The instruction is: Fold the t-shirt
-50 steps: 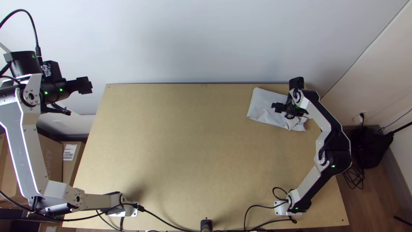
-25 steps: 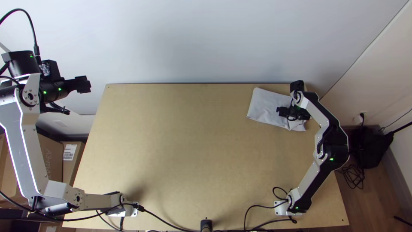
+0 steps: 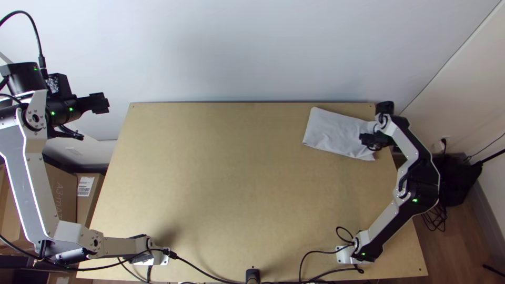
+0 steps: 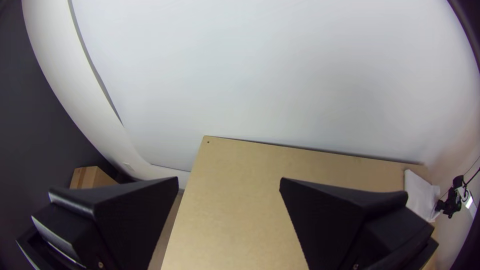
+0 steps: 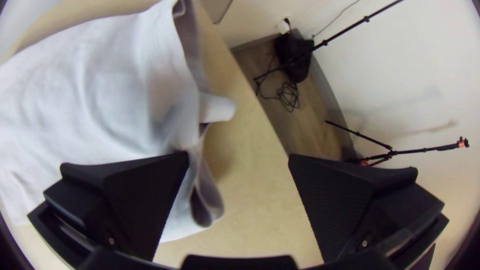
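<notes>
The pale grey t-shirt [image 3: 336, 134] lies as a folded, roughly rectangular bundle at the table's far right corner. My right gripper [image 3: 366, 141] is over its right end. In the right wrist view, that right gripper [image 5: 239, 157] is open, one finger over the loose, wavy layers of the shirt [image 5: 100, 90] and the other past them, beyond the table's edge. My left gripper [image 3: 100, 103] is off the table's left side at the upper left; in the left wrist view the left gripper [image 4: 229, 182] stands open with nothing between its fingers.
The wooden table [image 3: 236, 173] has a white wall behind it. Cardboard boxes [image 3: 63, 194] stand off its left side. A black bag [image 3: 455, 181] and cables are on the floor at the right. Thin black stand legs [image 5: 360, 134] show beyond the right edge.
My right gripper has moved to the right across the t-shirt toward its right end, uncovering more cloth. The left gripper has shifted very slightly left. The shirt looks the same.
</notes>
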